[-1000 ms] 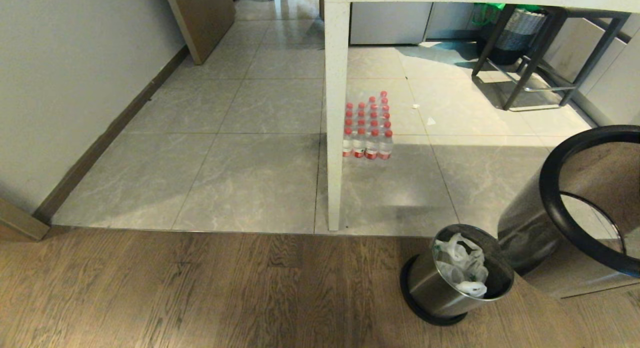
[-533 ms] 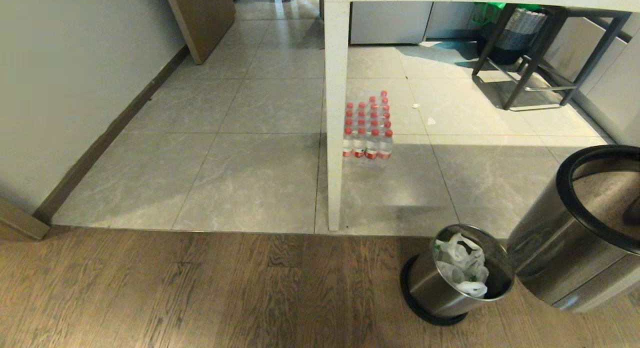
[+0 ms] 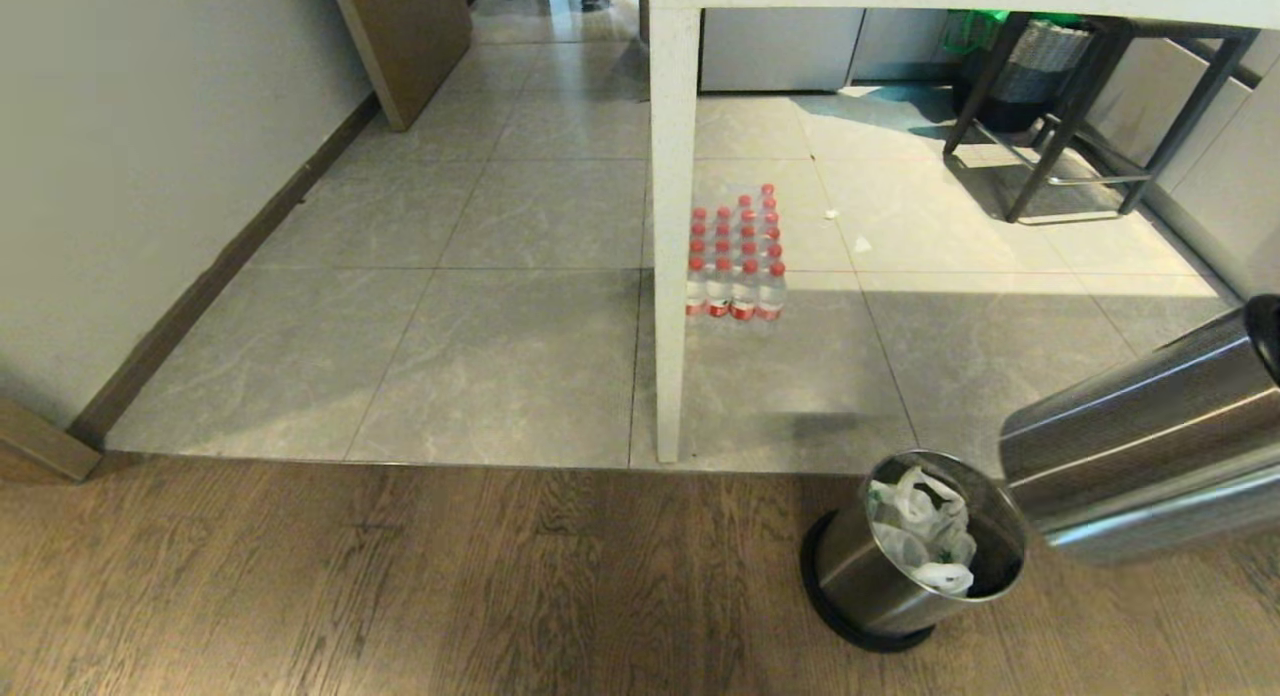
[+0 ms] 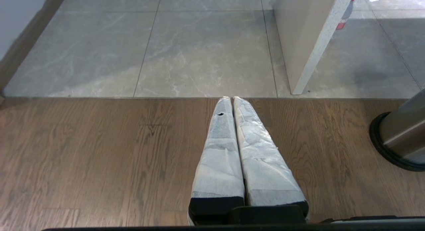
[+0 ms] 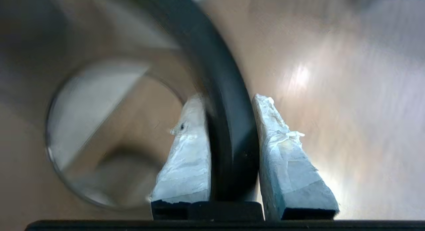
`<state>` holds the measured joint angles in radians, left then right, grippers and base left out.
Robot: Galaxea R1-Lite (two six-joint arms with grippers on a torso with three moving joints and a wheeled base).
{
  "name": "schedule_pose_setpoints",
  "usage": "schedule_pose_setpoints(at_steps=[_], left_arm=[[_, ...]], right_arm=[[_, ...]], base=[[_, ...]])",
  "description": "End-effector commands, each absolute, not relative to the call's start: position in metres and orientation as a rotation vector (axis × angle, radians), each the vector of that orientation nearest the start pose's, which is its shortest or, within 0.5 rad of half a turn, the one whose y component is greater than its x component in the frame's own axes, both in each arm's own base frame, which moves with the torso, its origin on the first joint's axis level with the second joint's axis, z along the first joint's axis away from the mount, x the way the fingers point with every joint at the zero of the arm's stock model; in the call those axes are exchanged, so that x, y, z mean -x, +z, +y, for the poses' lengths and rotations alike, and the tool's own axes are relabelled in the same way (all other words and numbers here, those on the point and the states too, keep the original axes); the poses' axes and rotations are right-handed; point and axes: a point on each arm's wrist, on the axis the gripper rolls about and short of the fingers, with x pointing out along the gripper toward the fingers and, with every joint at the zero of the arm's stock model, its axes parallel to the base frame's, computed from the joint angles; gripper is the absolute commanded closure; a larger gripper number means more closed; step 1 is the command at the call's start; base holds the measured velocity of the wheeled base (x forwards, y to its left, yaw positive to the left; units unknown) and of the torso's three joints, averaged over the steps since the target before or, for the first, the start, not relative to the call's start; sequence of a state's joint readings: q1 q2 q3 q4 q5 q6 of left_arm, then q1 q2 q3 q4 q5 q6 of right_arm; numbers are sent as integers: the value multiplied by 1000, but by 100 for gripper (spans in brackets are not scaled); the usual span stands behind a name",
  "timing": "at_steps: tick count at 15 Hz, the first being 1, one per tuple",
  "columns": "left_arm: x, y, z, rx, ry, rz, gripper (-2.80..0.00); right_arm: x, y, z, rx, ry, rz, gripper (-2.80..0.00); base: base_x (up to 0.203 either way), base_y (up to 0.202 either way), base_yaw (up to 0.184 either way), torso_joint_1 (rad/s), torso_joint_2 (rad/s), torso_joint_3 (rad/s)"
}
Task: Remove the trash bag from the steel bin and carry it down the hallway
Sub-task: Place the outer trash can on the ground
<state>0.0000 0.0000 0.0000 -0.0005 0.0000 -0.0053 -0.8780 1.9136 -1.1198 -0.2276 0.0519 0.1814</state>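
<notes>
The steel bin (image 3: 905, 566) stands on its black base on the wooden floor (image 3: 400, 586), close to the seam where the boards meet the grey tiles, a little to the right of the white table leg (image 3: 672, 226). The trash bag (image 3: 925, 531) sits inside it, thin white plastic with green print, its crumpled top showing in the bin's mouth. Just right of the bin, a larger steel cylinder (image 3: 1140, 441) hangs tilted in the air at the right edge of the head view. The right gripper (image 5: 229, 100) holds it by its black rim ring (image 5: 232, 141), one padded finger inside the cylinder and the other outside, both pressed against the ring. The left gripper (image 4: 229, 99) hovers high over the wooden floor, away from the bin, with its two wrapped fingers closed together and nothing between them. Beyond the seam, the hallway (image 3: 500, 226) runs away along a pale wall with dark skirting toward a brown wooden door (image 3: 405, 36). A shrink-wrapped pack of red-capped water bottles (image 3: 735, 261) rests on the tiles beside the table leg. A dark-framed stool (image 3: 1080, 106) stands farther back on the right.
</notes>
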Motion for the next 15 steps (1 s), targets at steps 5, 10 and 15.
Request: schedule_pose_setpoints(at_steps=[5, 10, 15], left_arm=[[23, 76, 0, 6, 0, 0, 0], [23, 76, 0, 6, 0, -1, 0], [23, 76, 0, 6, 0, -2, 0]], right_arm=[[-215, 154, -309, -392, -833, 463, 0], [-225, 79, -320, -504, -810, 634, 0], [-239, 20, -340, -486, -799, 628, 0]], base=[[0, 0, 0, 0, 0, 0], [0, 0, 0, 0, 0, 0], [0, 0, 0, 0, 0, 0]])
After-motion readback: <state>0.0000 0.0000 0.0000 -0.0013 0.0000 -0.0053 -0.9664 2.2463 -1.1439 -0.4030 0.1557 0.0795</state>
